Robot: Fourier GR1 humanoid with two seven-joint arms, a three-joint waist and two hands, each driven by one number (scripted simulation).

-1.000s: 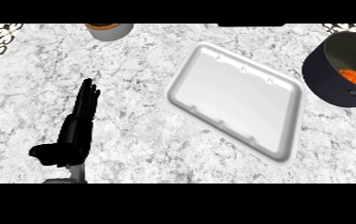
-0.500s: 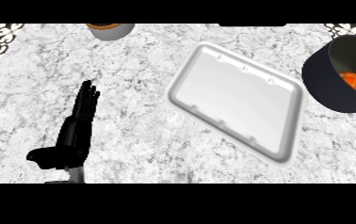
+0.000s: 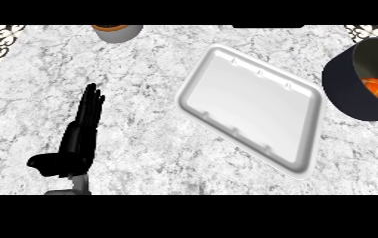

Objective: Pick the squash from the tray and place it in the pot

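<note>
Nearest, well left of the tray [image 3: 221,117], the left hand [image 3: 74,142] is resting, fingers straight, holding nothing. Beyond the tray's right edge, the squash [image 3: 371,86] is sitting inside the pot [image 3: 343,87]; nothing needs carrying.

Only one robot hand [image 3: 76,141] shows: the left, at the near left of the view. It rises from the lower edge on a short stub of grey forearm. The black hand is open, its fingers [image 3: 91,103] straight and held together, pointing toward the far side and leaning slightly right. The thumb juts out to the left near the wrist. It holds nothing. The right robot hand is nowhere in view.
</note>
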